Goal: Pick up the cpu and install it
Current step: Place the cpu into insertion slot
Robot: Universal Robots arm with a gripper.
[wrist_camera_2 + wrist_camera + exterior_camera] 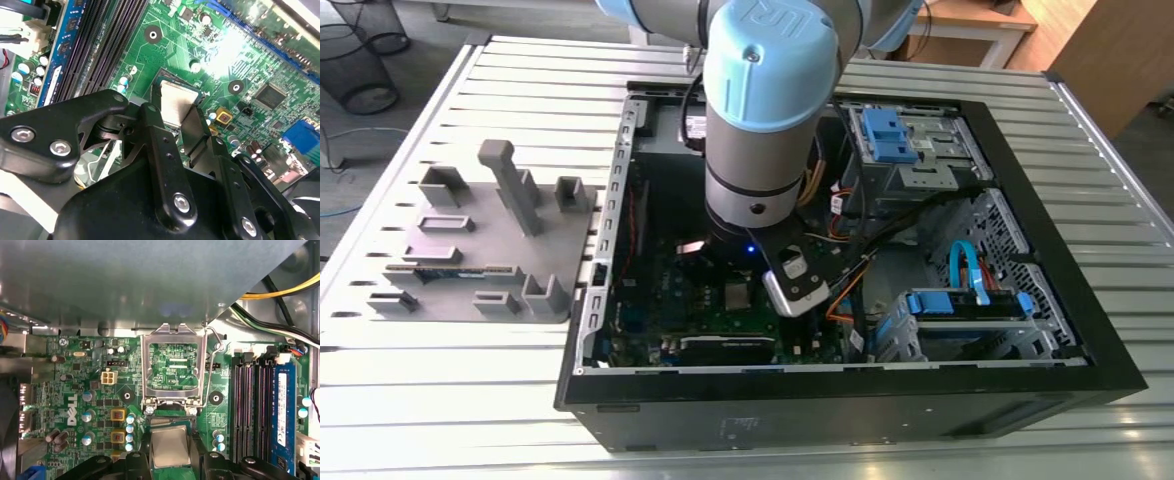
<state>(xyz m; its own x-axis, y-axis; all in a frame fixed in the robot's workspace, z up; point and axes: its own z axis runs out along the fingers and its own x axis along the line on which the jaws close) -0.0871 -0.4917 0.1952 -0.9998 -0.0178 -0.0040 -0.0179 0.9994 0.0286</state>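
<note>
We see our black claw (175, 120) closed narrowly on the small square silver-topped cpu (170, 447), low over the green motherboard (75, 390).

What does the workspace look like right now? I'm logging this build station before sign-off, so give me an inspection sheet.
Surface: slatted metal table holding an open computer case.
Job's things: the cpu is at the socket on the motherboard; socket frame hinged open.
Clutter: grey fixture block on the table, at the exterior view's left of the case.
Gripper: the gripper is shut on the cpu.
Cables: yellow and black wires beside the board; blue cable inside the case.
Surroundings: wire bin and wooden furniture beyond the table.
</note>
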